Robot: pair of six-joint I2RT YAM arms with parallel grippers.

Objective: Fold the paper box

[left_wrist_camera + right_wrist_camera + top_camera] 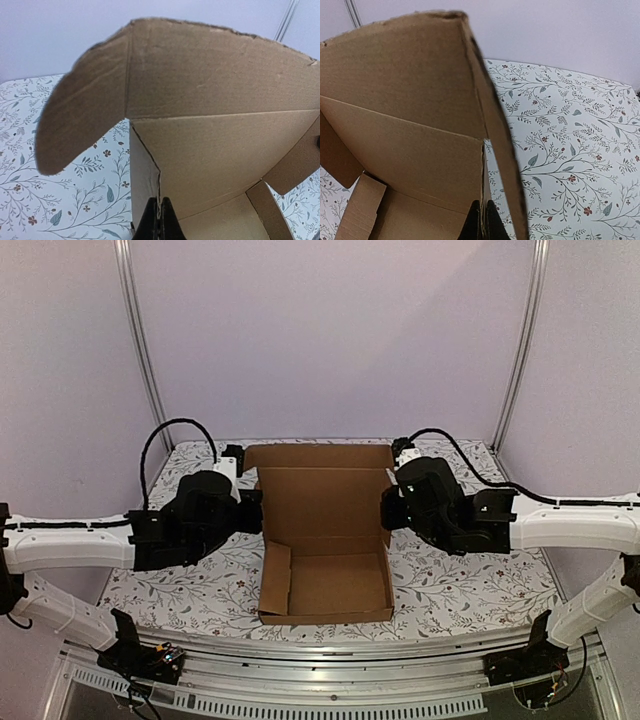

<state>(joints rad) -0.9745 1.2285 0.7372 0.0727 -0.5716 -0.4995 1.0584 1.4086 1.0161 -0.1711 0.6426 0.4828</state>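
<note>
Left jaws: pinched tight on the edge of the left side flap (145,175) of the paper box's lid, the cardboard running straight in between my tips. Right jaws: likewise clamped on the edge of the right side flap of the lid. Both flaps stand upright. Beyond them the lid panel (322,465) rises at the far side, and its rounded ear flap (80,115) curls out on my left. The front wall (325,617) is up. An inner flap (276,580) leans inside at the near left. The box sits mid-way across the flower-patterned desk (470,590), between my left arm (190,520) and right arm (450,505).
</note>
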